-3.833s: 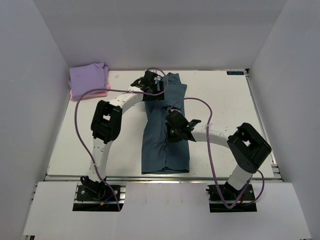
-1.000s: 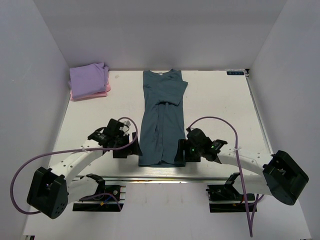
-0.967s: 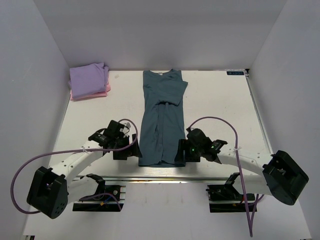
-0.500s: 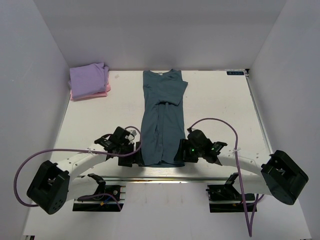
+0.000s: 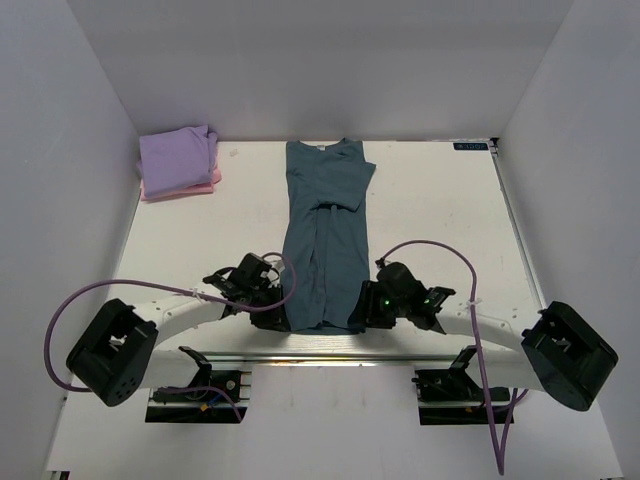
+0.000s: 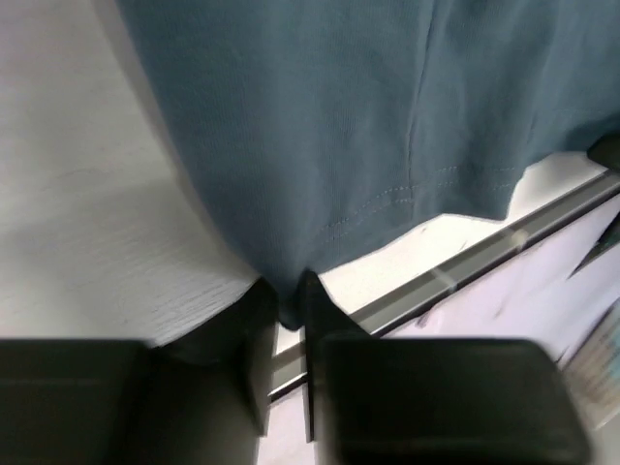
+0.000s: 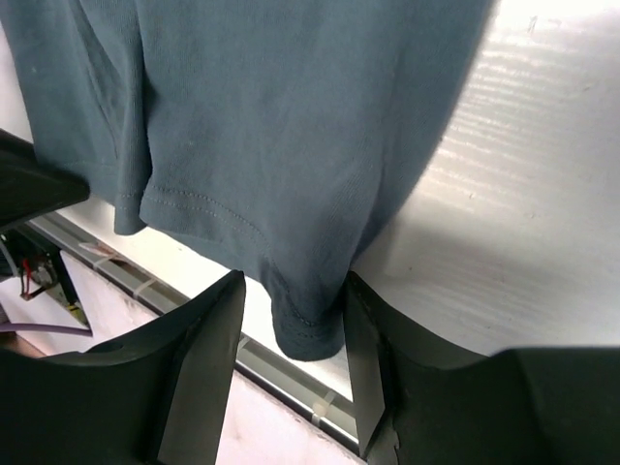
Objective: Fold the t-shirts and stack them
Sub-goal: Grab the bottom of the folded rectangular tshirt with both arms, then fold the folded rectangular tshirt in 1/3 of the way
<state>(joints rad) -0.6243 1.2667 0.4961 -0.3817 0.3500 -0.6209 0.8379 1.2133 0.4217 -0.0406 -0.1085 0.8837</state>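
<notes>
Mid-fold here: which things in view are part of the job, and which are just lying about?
Job: teal t-shirt; lavender folded shirt; pink folded shirt beneath it.
Not the job: purple cables on the arms; dark label at the table's far right edge.

A lab test booth: plain white walls point(image 5: 60, 150) enclose a white table point(image 5: 430, 200).

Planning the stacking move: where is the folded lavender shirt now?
In the top view, the lavender t-shirt lies folded in the far-left corner of the table, on the pink t-shirt, well left of the teal t-shirt.
</notes>
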